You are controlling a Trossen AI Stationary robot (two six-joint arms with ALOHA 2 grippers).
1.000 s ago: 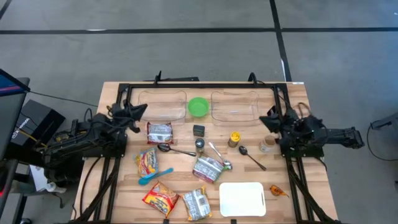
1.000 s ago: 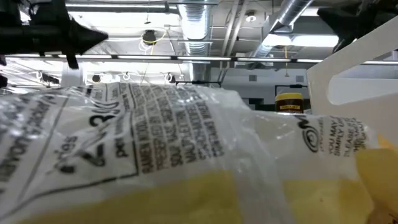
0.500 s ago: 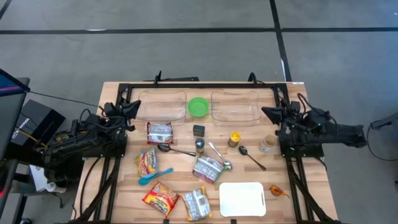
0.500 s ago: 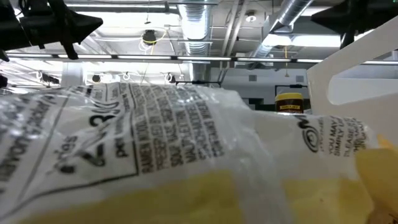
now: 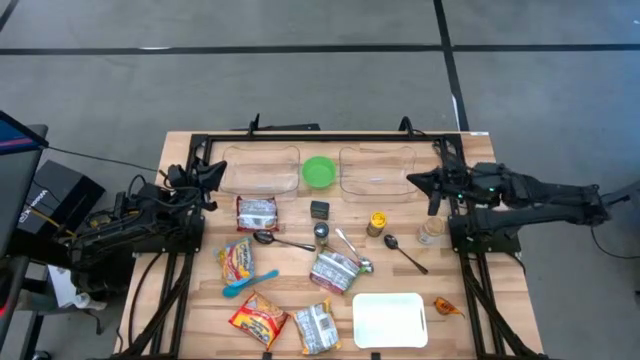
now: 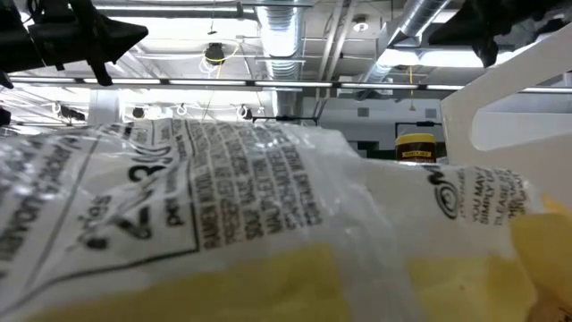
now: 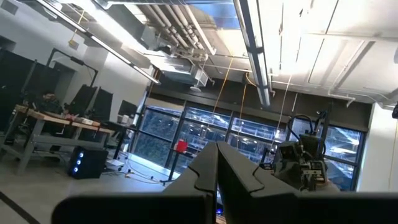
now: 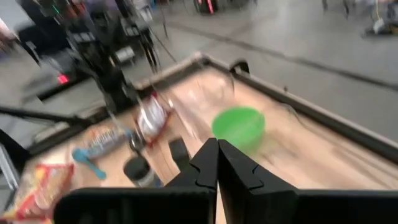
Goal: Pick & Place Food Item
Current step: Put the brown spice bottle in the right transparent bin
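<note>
Right gripper [image 5: 415, 181], fingers pressed together and empty, hung over the right clear tray [image 5: 378, 170]; left gripper [image 5: 212, 170] likewise closed, parked far-left. Risk: descending closed would shove food packets instead of grasping.

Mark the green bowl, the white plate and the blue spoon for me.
green bowl [image 5: 319, 171]: high view, centre of its inside.
white plate [image 5: 390, 320]: high view, middle of its bare face.
blue spoon [image 5: 249, 284]: high view, midway along the handle.

left hand [image 5: 212, 172] closed, raised | right hand [image 5: 415, 181] closed, extended
</note>
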